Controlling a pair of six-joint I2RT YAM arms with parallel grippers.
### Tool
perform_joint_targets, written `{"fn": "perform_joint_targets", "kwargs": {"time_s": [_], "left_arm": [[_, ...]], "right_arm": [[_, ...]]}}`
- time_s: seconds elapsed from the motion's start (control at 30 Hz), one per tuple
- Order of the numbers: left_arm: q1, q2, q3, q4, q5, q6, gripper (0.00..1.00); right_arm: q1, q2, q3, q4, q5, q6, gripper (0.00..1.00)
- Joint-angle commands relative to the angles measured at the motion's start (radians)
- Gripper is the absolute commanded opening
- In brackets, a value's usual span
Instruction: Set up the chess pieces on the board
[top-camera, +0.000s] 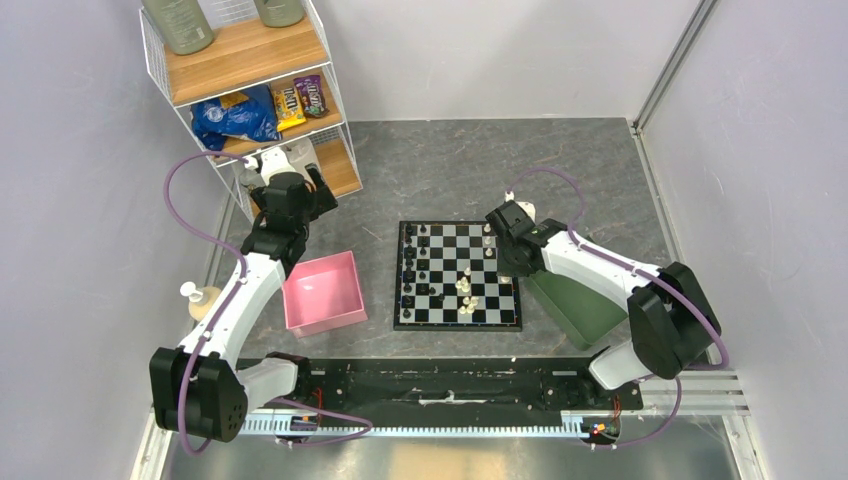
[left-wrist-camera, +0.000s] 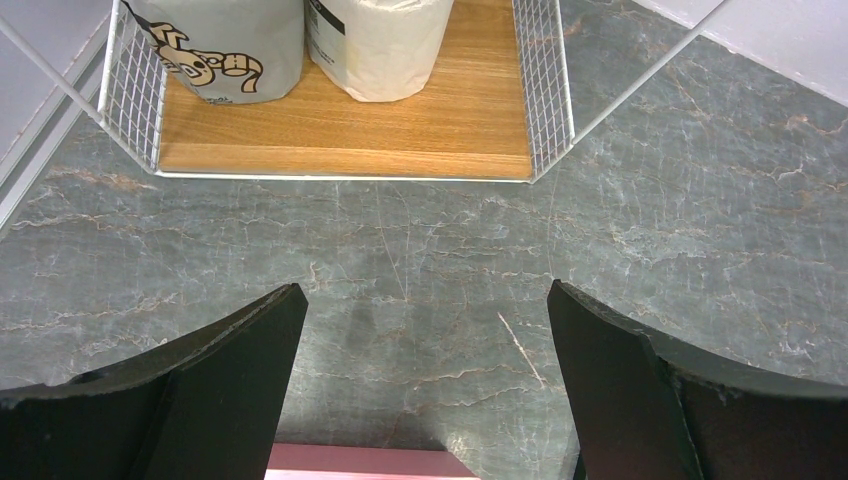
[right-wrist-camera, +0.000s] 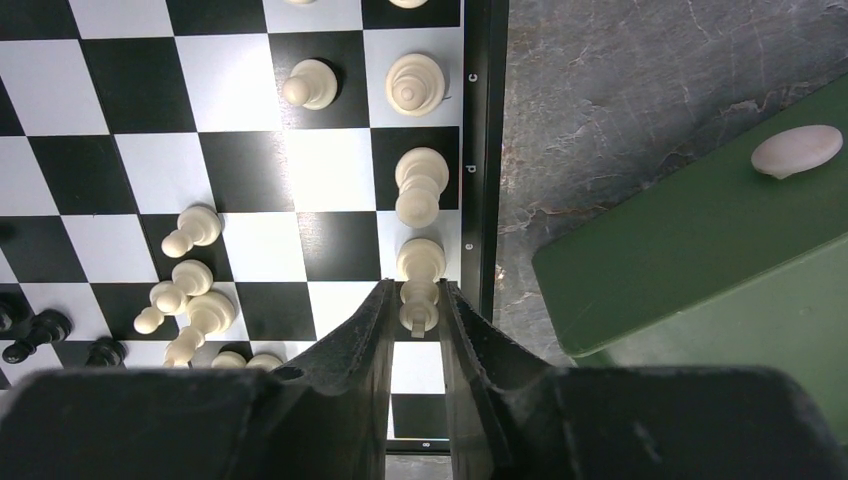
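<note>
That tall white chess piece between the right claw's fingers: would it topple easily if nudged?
Probably: the white piece looks tall and slim over a small base, so a sideways nudge may tip it. It seems rigid and glossy, so the right gripper might let it slip. Likely light: narrower than one board square.

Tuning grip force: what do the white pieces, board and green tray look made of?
White pieces: likely moulded plastic, smooth cream, soft sheen. Board: smooth printed squares showing slight glare; plastic or laminate, unclear. Green tray: matte, uniform colour, probably plastic.
</note>
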Motion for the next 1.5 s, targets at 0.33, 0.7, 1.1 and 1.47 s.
{"fn": "perform_joint_targets", "kwargs": {"time_s": [0.33,0.7,1.1,1.47], "left_arm": [[0.003,-0.003,-0.002,0.04,-0.005,-0.007,1.0],[0.003,-0.011,0.006,0.038,0.008,-0.017,1.0],[0.004,-0.038,0.023,-0.001,0.022,-0.001,1.0],[0.003,-0.034,0.094,-0.049,0.074,0.013,1.0]], "right_arm": [[-0.003,-0.096,0.042,-0.049,0.03,-0.009,0.43],[-0.006,-0.335,-0.067,-0.183,0.058,0.071,0.45],[-0.151,-0.239,-0.147,-0.103,0.078,0.096,0.44],[-0.244,-0.321,0.016,-0.013,-0.062,0.0,0.55]]}}
